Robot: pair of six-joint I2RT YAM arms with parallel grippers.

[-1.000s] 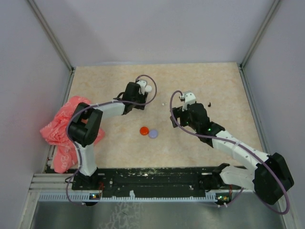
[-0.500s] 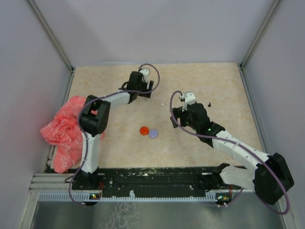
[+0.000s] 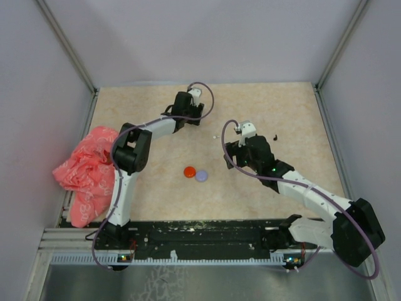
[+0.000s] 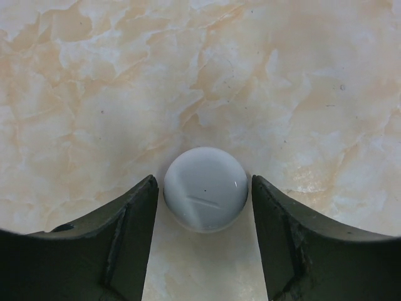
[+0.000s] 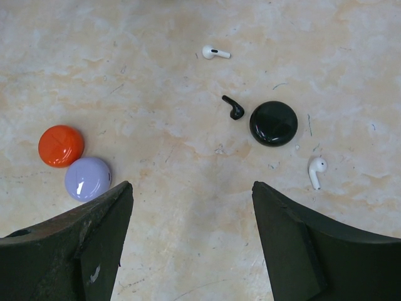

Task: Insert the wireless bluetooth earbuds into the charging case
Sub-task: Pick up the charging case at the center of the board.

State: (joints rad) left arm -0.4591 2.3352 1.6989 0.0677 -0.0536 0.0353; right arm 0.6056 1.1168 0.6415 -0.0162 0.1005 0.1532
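Earbuds (image 5: 316, 172) lay loose beneath your right gripper (image 5: 191, 188), its jaws spread; your left gripper (image 4: 203, 183) stood spread around a white case (image 4: 205, 207), gaps either side.

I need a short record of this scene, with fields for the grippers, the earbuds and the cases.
left gripper: open, astride the white case, not clamping it
right gripper: open, holding nothing
earbuds: one white earbud, black earbud, second white earbud, all loose on the table
other cases: black case, orange case, lilac case
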